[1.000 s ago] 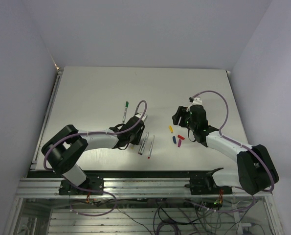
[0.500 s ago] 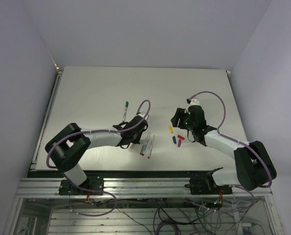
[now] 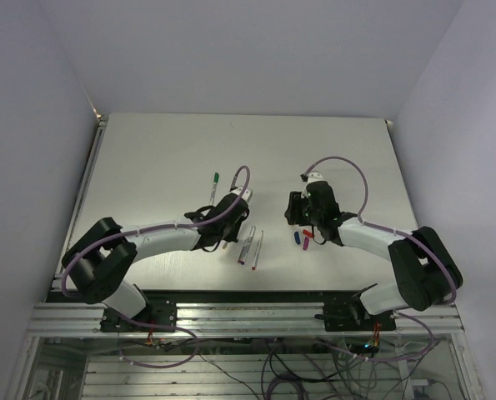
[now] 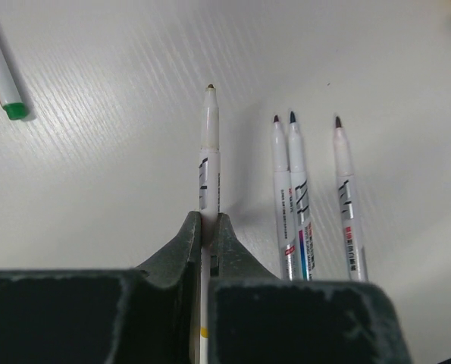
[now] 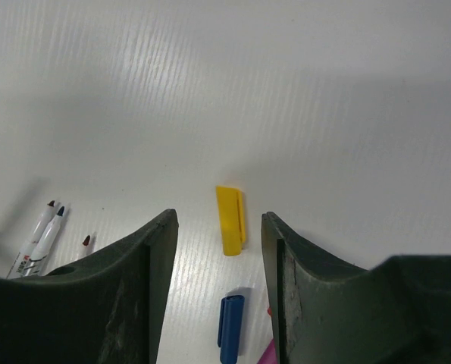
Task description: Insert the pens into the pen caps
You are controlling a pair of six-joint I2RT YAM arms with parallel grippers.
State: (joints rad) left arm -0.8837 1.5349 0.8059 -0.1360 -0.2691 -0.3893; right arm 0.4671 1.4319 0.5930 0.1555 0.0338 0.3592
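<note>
A pale table [image 3: 164, 150] fills the middle of the top view. The left arm [image 3: 160, 237] reaches in from the lower left of that view and the right arm [image 3: 373, 239] from the lower right. Their wrists end near each other, a little below the middle of the frame.

The left claw [image 4: 208, 227] is pressed together on the yellow-marked pen [image 4: 209, 144], pinching its barrel. That pen points straight up the left wrist view with its brownish tip bare, and the yellow mark shows low between the fingers. The right claw [image 5: 217, 218] stands spread and holds nothing, its two fingers rising from the bottom corners of the right wrist view.

To the right of the pinched one, three pens [image 4: 298, 197] lie on the table with bare tips pointing up the frame. Two of them touch and the third lies a little apart. The green-ended pen [image 4: 1, 76] lies in the upper left corner of the left wrist view, well apart from the rest.

The yellow cap [image 5: 230, 220] lies on the table in the gap between the right claw's fingers, nearer the right-hand one. Neither finger touches it. The blue cap [image 5: 230, 326] lies just below it near the bottom edge, with a sliver of a pink-purple cap [image 5: 264, 355] beside it. In the top view a red cap [image 3: 308, 239] shows just below the right claw.
</note>
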